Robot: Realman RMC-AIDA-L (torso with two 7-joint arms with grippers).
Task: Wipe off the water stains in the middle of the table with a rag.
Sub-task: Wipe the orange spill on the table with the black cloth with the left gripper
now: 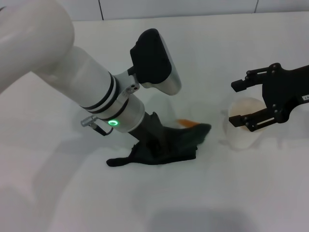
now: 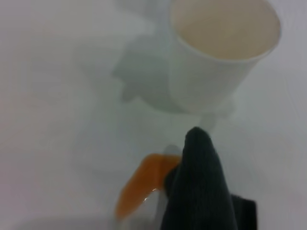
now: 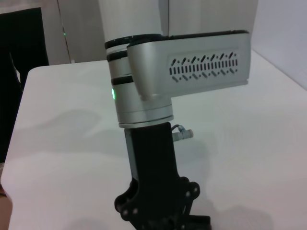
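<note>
The rag (image 1: 161, 145) is being pressed beside the water stains (image 1: 186, 123) by the tilted left end effector (image 1: 150, 137), clamped on it; the right end effector (image 1: 241, 104) is being held apart over a cup (image 1: 244, 126).

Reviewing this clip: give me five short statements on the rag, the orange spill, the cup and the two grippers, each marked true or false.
1. The left gripper presses the rag onto the table. True.
2. The orange stain is fully wiped away. False: orange liquid shows at the rag's edge.
3. The right gripper holds the rag. False: it hangs open above the paper cup, holding nothing.
4. The paper cup stands upright on the robot's right of the rag. True.
5. The cup lies tipped over. False: it stands upright, opening upward.
</note>
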